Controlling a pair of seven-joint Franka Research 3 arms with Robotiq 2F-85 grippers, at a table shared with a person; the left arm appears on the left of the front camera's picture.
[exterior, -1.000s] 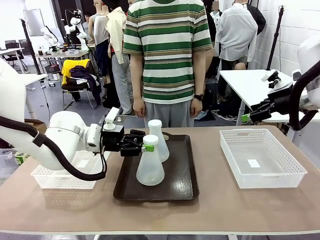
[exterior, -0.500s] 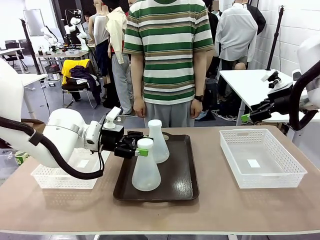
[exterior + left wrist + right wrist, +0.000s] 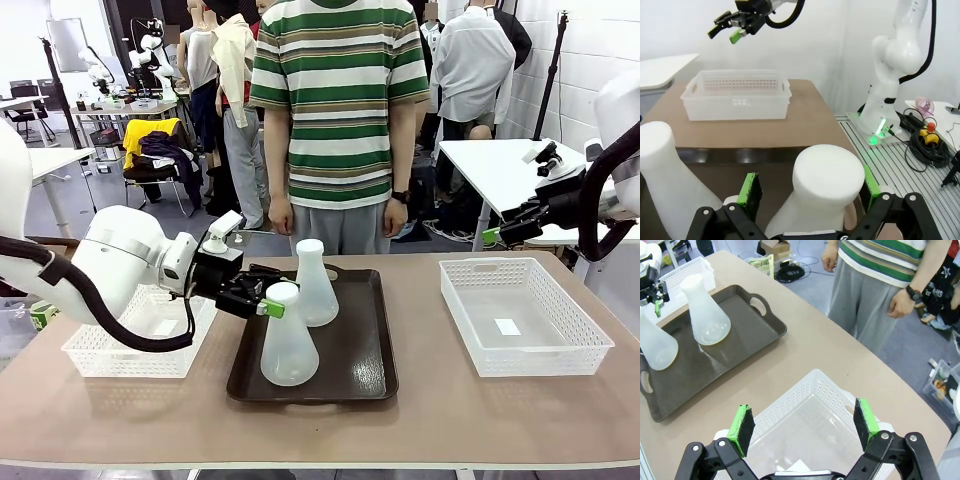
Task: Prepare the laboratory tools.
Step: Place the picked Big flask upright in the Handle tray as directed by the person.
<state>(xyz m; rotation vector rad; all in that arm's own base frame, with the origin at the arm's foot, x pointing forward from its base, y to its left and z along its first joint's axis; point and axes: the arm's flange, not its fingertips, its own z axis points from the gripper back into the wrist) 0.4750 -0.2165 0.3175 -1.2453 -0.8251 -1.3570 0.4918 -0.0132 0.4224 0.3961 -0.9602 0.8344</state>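
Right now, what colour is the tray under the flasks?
Dark brown tray; clearest in the right wrist view.

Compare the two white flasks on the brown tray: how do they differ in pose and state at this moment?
Both flasks stand upright. The left gripper is open around the near flask's neck; nothing touches the far flask. The near flask is at the front of the dark brown tray, the far flask behind it, closer to the person. Both are frosted white cones with narrow necks.
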